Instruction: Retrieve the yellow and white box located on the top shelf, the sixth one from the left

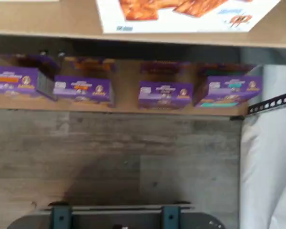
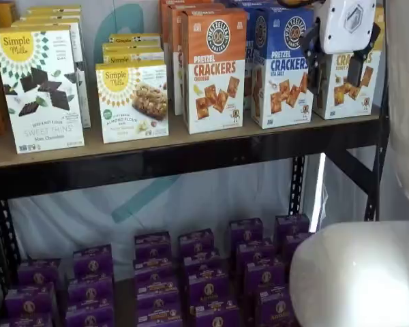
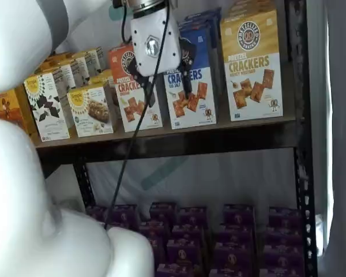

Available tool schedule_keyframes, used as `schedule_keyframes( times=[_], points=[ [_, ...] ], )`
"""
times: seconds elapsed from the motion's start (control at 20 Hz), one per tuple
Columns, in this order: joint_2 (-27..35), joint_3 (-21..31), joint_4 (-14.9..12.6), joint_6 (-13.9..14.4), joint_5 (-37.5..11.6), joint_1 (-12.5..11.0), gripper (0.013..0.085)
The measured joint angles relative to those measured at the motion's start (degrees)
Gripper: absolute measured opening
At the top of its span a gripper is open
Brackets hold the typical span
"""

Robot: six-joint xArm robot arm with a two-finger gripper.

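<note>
The yellow and white box stands at the right end of the top shelf, with a yellow upper part, a round dark logo and brown crackers on white. In a shelf view my gripper hangs in front of it and hides the upper part of the box. The gripper is a white body with two black fingers, a plain gap between them and nothing held. It stays in front of the shelf, not touching the box. The wrist view shows the white bottom of a cracker carton.
A blue-topped cracker box and an orange-topped one stand left of the target. White Simple Mills boxes stand further left. Purple boxes fill the lower level. A black upright and white cloth bound the right side.
</note>
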Motion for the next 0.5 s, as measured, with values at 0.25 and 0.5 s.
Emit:
schedule_keyframes(
  times=[0.25,0.5],
  points=[
    [0.89,0.42,-3.1,-0.51,-2.65,0.07,0.085],
    [1.52,0.68,-5.05,-0.69,-4.15,0.09,0.085]
  ],
)
